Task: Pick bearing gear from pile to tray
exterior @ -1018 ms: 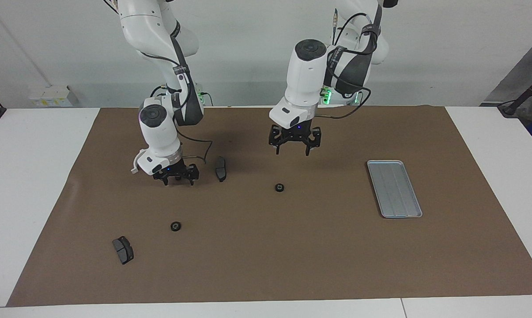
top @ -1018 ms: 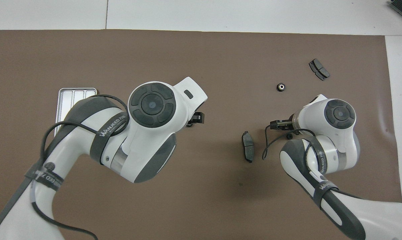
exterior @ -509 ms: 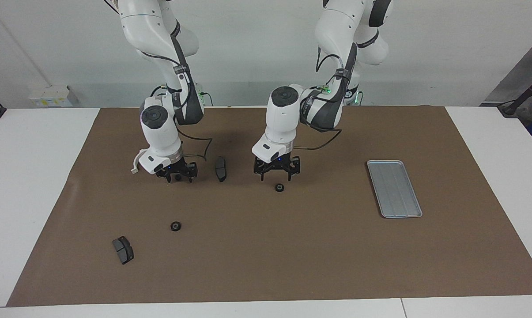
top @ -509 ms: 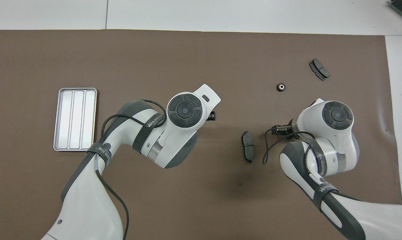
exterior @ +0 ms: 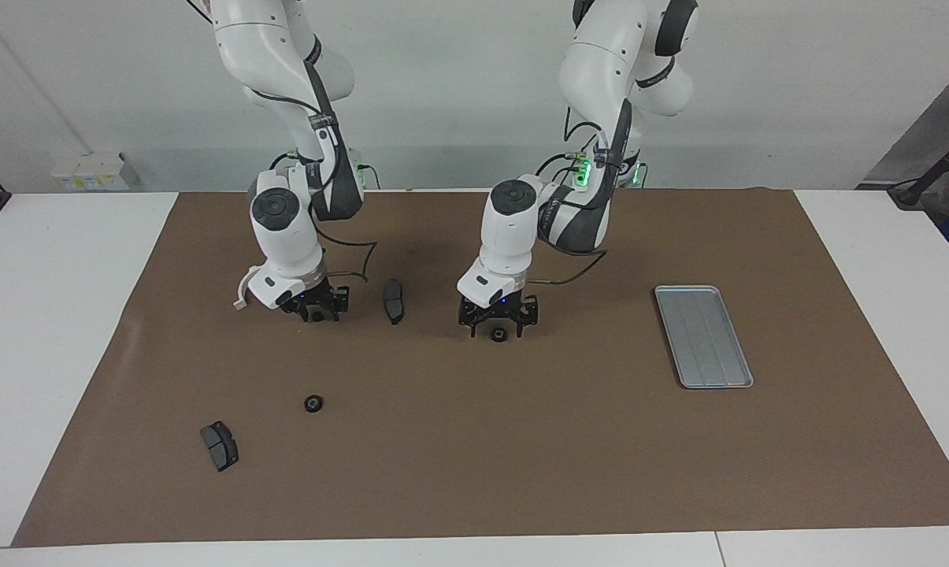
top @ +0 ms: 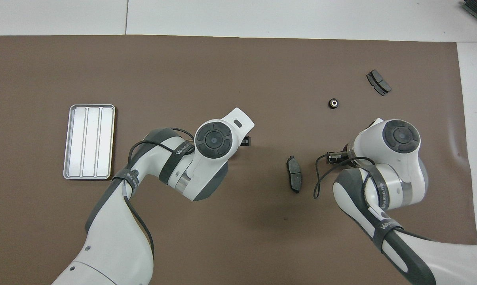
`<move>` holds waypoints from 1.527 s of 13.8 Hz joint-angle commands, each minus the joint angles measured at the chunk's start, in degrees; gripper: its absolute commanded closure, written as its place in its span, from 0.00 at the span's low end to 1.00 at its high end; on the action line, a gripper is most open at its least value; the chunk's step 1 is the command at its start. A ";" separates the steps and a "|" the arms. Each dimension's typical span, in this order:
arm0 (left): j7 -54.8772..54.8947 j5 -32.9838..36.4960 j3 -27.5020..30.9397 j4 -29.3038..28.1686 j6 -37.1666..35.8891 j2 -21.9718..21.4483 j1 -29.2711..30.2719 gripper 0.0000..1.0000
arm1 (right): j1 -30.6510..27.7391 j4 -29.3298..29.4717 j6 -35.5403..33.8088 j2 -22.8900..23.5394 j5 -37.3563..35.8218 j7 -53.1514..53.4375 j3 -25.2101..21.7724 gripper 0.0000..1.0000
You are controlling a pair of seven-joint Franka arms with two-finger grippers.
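The silver-grey tray lies bare toward the left arm's end of the brown mat, also in the overhead view. The pile is scattered. My left gripper is down at the mat, open, with its fingers on either side of a small black gear; the overhead view hides that gear under the wrist. My right gripper is low at the mat beside a dark brake pad, with a small dark round thing at its tips. A second gear lies loose farther from the robots.
A second brake pad lies beside the loose gear, toward the right arm's end. A white curved piece shows by the right wrist. The white table top borders the mat.
My left arm swung in and came down from well above the mat until its open fingers straddle the gear. My right gripper sank slightly and stayed in place.
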 commanded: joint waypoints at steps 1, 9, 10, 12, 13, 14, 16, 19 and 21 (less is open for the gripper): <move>-1.03 1.25 -0.10 -2.96 1.51 -1.43 -0.08 0.00 | -2.31 -1.38 0.48 -1.62 1.00 -2.37 0.66 0.47; -0.68 1.25 -0.27 -4.01 1.41 -1.70 -0.26 0.26 | -2.40 -1.47 0.48 -1.62 0.91 -1.76 0.66 0.67; -0.59 1.25 -0.27 -4.01 1.50 -1.70 -0.26 0.35 | -2.40 -1.47 0.48 -1.62 1.00 -1.76 0.66 0.67; -0.59 1.25 -0.36 -3.93 1.50 -1.70 -0.26 0.52 | -2.31 -1.64 0.31 -1.71 1.00 -1.76 0.66 0.66; -0.50 1.25 -0.36 -3.93 1.50 -1.70 -0.26 0.62 | -2.31 -1.64 0.31 -1.71 0.91 -1.76 0.75 0.66; -0.50 1.25 -0.36 -3.93 1.50 -1.70 -0.26 0.70 | -2.23 -1.64 0.31 -1.71 0.91 -1.76 0.75 0.66; -0.50 1.25 -0.36 -4.01 1.41 -1.70 -0.17 0.86 | -1.96 -1.64 0.31 -1.71 1.00 -1.67 0.75 0.74; -0.42 1.25 -0.36 -3.93 1.41 -1.70 -0.08 1.00 | -1.70 -1.38 0.22 -1.62 1.00 -1.23 0.75 1.00; -0.50 0.99 -0.36 -2.70 -0.07 -1.61 0.44 1.00 | -1.87 -0.33 0.39 -1.27 0.91 -1.31 0.75 1.00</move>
